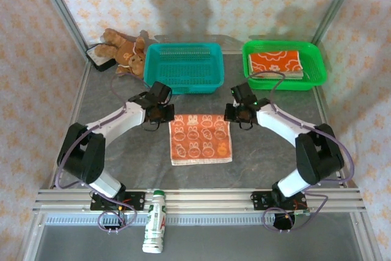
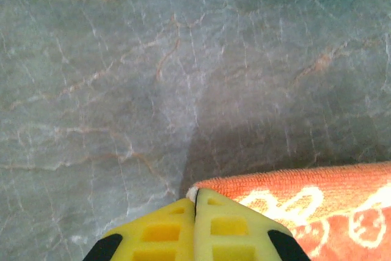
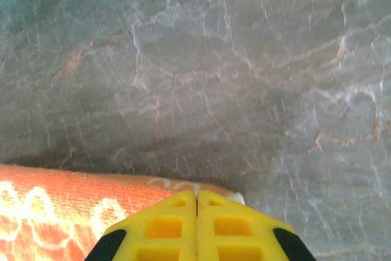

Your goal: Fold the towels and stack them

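An orange towel (image 1: 200, 140) with white bunny prints lies spread flat in the middle of the table. My left gripper (image 1: 165, 114) sits at its far left corner, and my right gripper (image 1: 232, 113) at its far right corner. In the left wrist view the yellow fingers (image 2: 232, 224) are pressed together with the towel's (image 2: 317, 200) white-edged corner lying below their tips. In the right wrist view the gripper (image 3: 197, 192) is likewise shut over the towel's (image 3: 55, 206) corner. A folded orange towel (image 1: 276, 63) lies in the green basket (image 1: 317, 65).
A teal basket (image 1: 183, 68) stands at the back centre with nothing in it. A brown teddy bear (image 1: 125, 50) lies at the back left. A white bottle (image 1: 155, 221) lies on the front rail. Patterned walls close in the table on three sides.
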Action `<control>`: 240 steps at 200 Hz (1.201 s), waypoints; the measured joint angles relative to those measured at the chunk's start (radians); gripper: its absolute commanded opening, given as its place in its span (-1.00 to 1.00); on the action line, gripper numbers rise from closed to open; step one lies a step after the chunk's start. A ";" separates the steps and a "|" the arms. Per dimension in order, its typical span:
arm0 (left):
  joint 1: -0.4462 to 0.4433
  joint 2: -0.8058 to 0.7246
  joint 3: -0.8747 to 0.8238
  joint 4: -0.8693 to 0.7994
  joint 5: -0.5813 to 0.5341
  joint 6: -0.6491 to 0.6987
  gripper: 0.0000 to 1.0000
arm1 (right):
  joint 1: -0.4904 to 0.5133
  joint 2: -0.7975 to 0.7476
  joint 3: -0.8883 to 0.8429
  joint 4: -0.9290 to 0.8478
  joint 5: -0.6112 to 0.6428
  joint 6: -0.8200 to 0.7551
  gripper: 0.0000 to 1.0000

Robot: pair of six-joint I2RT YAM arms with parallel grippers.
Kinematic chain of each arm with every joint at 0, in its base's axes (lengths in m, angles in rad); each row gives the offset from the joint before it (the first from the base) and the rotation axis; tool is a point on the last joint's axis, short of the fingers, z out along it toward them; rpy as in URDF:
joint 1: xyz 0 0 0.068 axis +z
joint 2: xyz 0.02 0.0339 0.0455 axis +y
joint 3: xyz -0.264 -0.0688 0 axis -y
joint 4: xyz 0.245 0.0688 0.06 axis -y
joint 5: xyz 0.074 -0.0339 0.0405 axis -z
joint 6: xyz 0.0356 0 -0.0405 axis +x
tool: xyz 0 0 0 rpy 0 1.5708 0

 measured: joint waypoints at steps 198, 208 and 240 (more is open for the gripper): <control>-0.236 -0.370 -0.412 0.057 -0.108 -0.277 -0.25 | 0.236 -0.299 -0.300 -0.062 0.163 0.256 -0.19; -0.226 -0.336 -0.412 0.063 -0.105 -0.285 -0.30 | 0.231 -0.265 -0.291 -0.060 0.159 0.256 -0.21; -0.203 -0.264 -0.412 0.097 -0.085 -0.293 -0.48 | 0.211 -0.181 -0.275 -0.055 0.134 0.254 -0.33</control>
